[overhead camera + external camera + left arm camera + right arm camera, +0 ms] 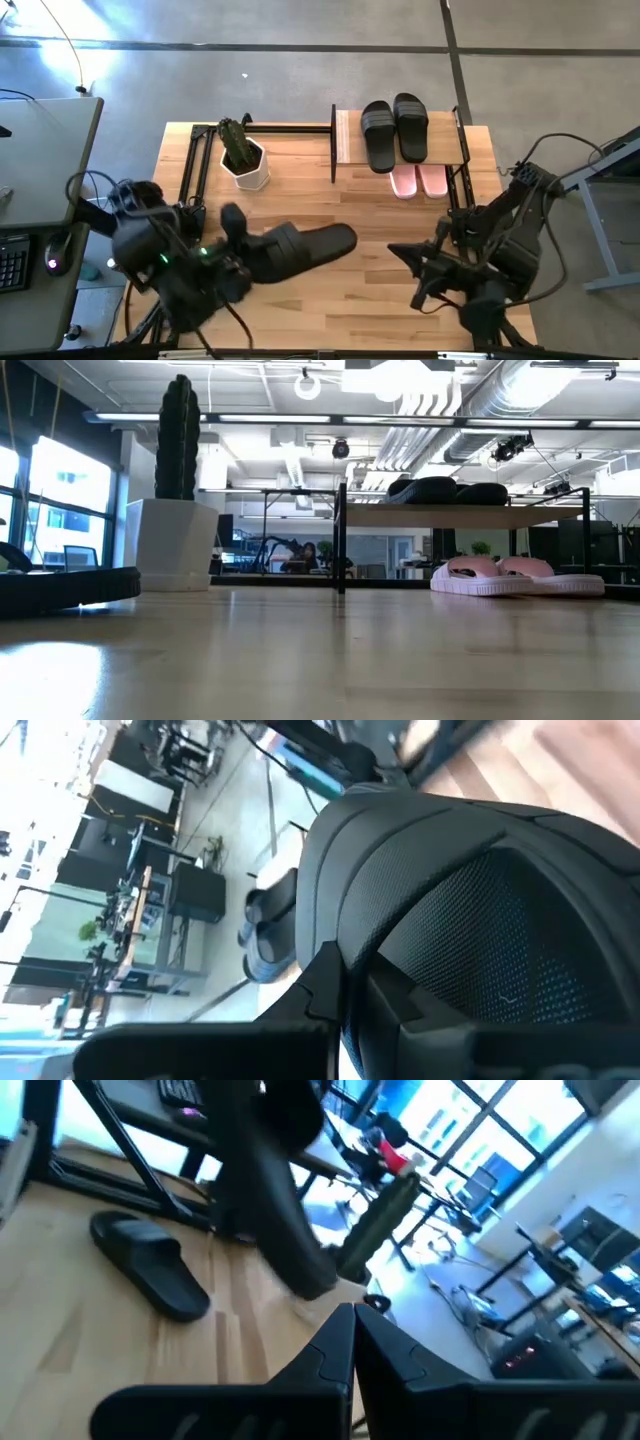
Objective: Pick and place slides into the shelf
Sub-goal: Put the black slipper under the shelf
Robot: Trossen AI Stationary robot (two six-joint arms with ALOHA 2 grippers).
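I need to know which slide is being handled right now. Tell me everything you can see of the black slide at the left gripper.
The black slide is a plain matte rubber sandal with a wide textured strap and open toe. It is held in the air above the table's front middle, heel pointing right, apart from the shelf. The left gripper is shut on its strap end.

Legible text: none was found in any view
Labels, brands, numbers, signs: none could be read on any item
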